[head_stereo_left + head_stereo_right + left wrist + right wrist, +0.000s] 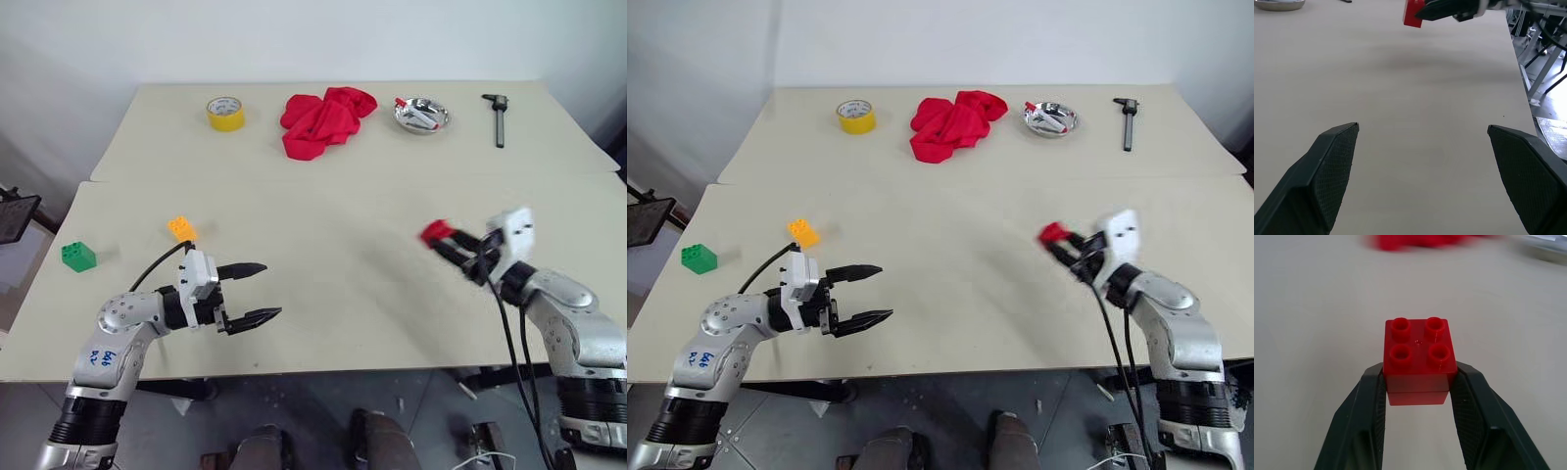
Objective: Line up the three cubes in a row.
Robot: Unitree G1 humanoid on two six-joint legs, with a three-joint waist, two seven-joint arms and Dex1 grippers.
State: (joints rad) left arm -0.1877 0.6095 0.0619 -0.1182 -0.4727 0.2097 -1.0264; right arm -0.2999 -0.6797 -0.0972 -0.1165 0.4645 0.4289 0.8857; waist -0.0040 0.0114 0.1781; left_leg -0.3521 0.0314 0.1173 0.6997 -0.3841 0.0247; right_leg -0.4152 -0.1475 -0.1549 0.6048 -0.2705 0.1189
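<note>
Three bricks not lined up yet: right gripper (446,238) fingers squeezing red brick (1419,360); left gripper (263,291) fingers gaping wide, holding nothing; green brick (78,256), orange brick (181,228) sitting apart on tabletop (333,284).

Before me a pale beige worktop (333,284) stretches away, with a second one (176,127) butted against its far edge at twelve o'clock, a seam between them. Behind rises a plain white wall (294,39), evenly lit. At six o'clock, under the near edge, I see grey floor (323,401). Dark metal table legs (1542,73) stand off the worktop's side.
</note>
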